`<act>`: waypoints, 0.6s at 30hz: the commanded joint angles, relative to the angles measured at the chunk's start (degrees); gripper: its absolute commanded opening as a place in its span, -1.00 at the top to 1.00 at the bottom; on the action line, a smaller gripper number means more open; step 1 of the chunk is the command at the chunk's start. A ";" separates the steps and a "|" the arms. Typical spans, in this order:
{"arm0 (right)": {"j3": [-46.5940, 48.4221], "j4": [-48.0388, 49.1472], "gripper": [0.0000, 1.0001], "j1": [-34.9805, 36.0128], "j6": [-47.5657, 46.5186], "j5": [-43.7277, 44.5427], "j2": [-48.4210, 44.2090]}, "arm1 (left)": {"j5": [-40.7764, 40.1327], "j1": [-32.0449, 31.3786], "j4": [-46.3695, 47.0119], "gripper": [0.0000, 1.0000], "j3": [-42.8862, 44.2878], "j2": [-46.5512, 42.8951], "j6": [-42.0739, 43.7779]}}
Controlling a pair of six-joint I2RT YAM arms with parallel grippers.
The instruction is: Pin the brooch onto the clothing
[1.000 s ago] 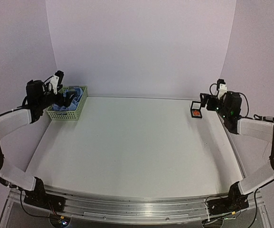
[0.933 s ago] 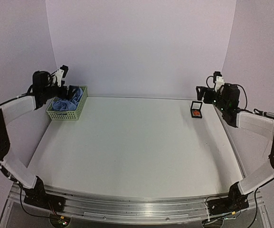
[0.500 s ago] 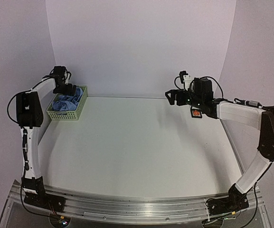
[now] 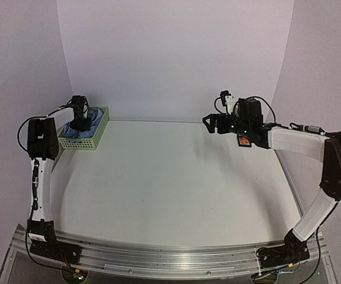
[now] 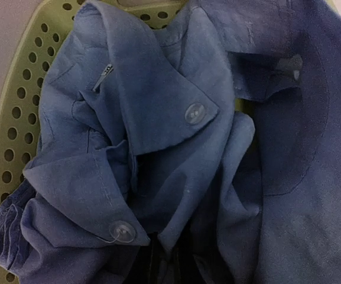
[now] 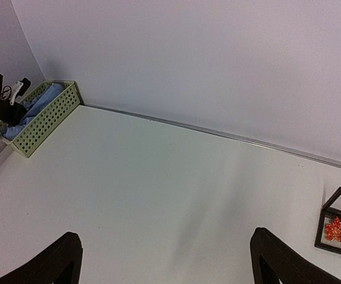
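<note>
Shirt (image 5: 158, 148): lying crumpled in basket (image 5: 16, 89), far left corner of table (image 4: 170, 189); being reached by left claw (image 4: 83, 123), grip cannot be told. Brooch (image 6: 335, 229): lying in box (image 6: 328, 248), far right edge, unpinned. Right claw (image 6: 167, 251): being held spread, empty.

There are two arms, left (image 4: 38, 177) and right (image 4: 294, 137), on one table (image 4: 170, 189). Each carries one gripper, making two: the left gripper (image 4: 81, 122) and the right gripper (image 6: 169, 260). Around the left gripper there is one basket (image 6: 45, 123) with one shirt (image 5: 158, 118) in it, directly under that gripper. Two buttons (image 5: 194, 113) (image 5: 122, 231) show on the shirt. Ahead and to the right of the right gripper there is one box (image 6: 318, 231), with one brooch (image 6: 335, 229) inside.
</note>
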 commanded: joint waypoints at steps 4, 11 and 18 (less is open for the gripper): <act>1.87 0.84 -0.97 0.68 0.60 -0.87 -1.77 | -3.79 0.37 15.06 1.00 -5.95 -13.52 2.21; 4.63 1.41 -0.97 1.72 0.65 -3.18 -0.60 | -5.59 -2.12 26.56 1.00 -11.93 -24.39 7.59; 8.07 2.50 -0.97 3.48 1.71 -3.90 -1.45 | -5.21 -7.65 39.48 1.00 -17.15 -35.69 18.07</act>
